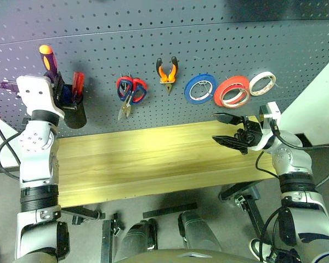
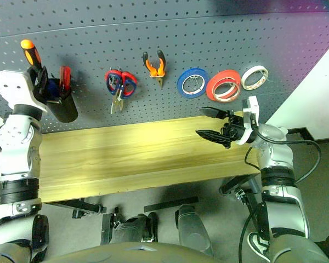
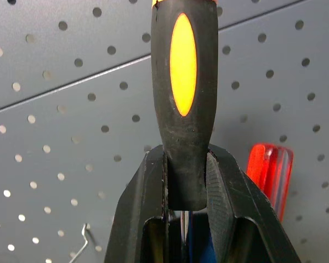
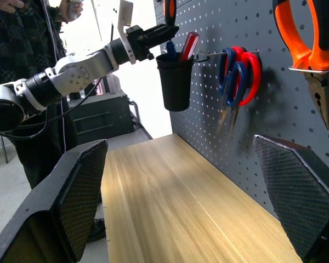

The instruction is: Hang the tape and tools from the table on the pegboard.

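Observation:
My left gripper (image 1: 57, 83) is shut on the orange-and-black screwdriver (image 3: 183, 98), handle up, close to the pegboard (image 1: 181, 38) and just above a black cup (image 1: 74, 114). The top of its shaft shows between the fingers. The orange-and-black pliers (image 1: 167, 71) hang on a hook at the board's middle. The red-orange tape (image 1: 231, 91) hangs further right. My right gripper (image 1: 223, 129) is open and holds nothing; it hovers over the right end of the wooden table (image 1: 153, 159), pointing left.
The cup hangs on the board and holds a red screwdriver (image 1: 78, 82) and something blue. Red-and-blue scissors (image 1: 130, 90), a blue ring roll (image 1: 200, 87) and a white ring roll (image 1: 261, 83) hang there too. A person (image 4: 22, 33) stands beyond the table's left end.

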`<control>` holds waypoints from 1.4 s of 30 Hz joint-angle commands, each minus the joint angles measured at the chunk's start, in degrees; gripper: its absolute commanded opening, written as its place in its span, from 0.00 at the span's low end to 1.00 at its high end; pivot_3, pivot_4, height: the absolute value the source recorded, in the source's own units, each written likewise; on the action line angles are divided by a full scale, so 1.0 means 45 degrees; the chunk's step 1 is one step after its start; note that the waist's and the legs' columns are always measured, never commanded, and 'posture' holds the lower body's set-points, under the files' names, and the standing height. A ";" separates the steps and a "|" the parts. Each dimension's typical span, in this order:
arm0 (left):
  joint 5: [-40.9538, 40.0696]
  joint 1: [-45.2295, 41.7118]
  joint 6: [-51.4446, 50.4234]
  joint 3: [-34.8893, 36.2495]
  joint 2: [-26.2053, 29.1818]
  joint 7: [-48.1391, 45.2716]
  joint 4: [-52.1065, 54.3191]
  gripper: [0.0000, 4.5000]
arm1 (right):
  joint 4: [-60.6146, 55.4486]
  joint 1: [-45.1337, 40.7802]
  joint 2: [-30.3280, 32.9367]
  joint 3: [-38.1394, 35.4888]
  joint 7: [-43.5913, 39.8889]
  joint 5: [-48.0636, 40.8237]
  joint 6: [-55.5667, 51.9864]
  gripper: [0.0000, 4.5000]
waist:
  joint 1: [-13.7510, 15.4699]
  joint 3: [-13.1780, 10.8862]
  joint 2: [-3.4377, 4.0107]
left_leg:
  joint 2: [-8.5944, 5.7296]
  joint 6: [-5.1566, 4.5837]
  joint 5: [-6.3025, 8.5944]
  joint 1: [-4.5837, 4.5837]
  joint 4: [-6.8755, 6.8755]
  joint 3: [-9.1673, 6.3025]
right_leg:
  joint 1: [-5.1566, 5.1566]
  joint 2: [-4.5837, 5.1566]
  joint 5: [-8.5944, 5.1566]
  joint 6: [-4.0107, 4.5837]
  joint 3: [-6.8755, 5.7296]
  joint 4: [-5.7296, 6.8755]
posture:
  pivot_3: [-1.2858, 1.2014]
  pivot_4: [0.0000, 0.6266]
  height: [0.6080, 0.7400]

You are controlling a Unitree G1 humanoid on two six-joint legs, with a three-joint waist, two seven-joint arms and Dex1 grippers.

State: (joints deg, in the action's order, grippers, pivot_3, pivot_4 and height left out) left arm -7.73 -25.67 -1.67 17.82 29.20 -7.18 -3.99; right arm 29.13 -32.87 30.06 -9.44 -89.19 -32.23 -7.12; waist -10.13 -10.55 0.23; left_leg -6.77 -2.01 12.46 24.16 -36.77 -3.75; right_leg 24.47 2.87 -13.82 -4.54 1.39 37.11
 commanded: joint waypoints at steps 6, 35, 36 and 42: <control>0.0079 0.0119 0.0219 0.0451 0.0110 0.0182 0.0033 0.13 | -0.0408 -0.0137 -0.0026 -0.0169 0.0093 -0.0159 0.0069 1.00 | 0.0002 -0.0004 -0.0001 | 0.0000 -0.0002 0.0002 0.0023 0.0003 0.0001 | 0.0020 0.0000 0.0000 0.0000 0.0000 -0.0003 | 0.42 0.31 1.00; -0.0480 0.0522 0.0549 0.0503 -0.0132 -0.0423 0.0025 0.99 | -0.0222 -0.0249 -0.0056 -0.0168 0.0101 -0.0151 0.0142 1.00 | 0.0321 -0.0019 -0.0006 | 0.0000 -0.0004 0.0003 0.0025 0.0010 0.0002 | 0.0023 0.0007 -0.0001 0.0001 -0.0002 -0.0010 | 0.43 0.31 1.00; -0.0517 0.0544 0.0537 0.0418 -0.0124 -0.0547 0.0348 0.99 | -0.0167 -0.0305 -0.0064 -0.0165 0.0091 -0.0143 0.0154 1.00 | 0.0331 -0.0019 -0.0006 | 0.0000 -0.0004 0.0003 0.0025 0.0011 0.0002 | 0.0023 0.0007 -0.0001 0.0001 -0.0002 -0.0011 | 0.43 0.31 1.00; -0.0210 0.0477 0.0346 0.0292 -0.0116 -0.0396 0.1453 0.99 | 0.0172 -0.0573 -0.0188 -0.0140 0.0005 -0.0080 0.0335 1.00 | 0.0371 -0.0018 -0.0006 | 0.0000 -0.0004 0.0003 0.0031 0.0021 0.0006 | 0.0026 0.0009 0.0000 0.0000 -0.0002 -0.0027 | 0.43 0.28 1.00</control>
State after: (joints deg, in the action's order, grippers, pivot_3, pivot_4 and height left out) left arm -9.12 -22.93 -0.66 18.73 27.94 -9.49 -1.01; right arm 29.88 -33.98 29.56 -9.44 -88.73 -32.21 -6.66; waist -8.46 -10.63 0.20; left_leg -6.77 -2.03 12.48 24.30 -36.65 -3.72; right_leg 24.59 2.91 -13.82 -4.54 1.38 37.00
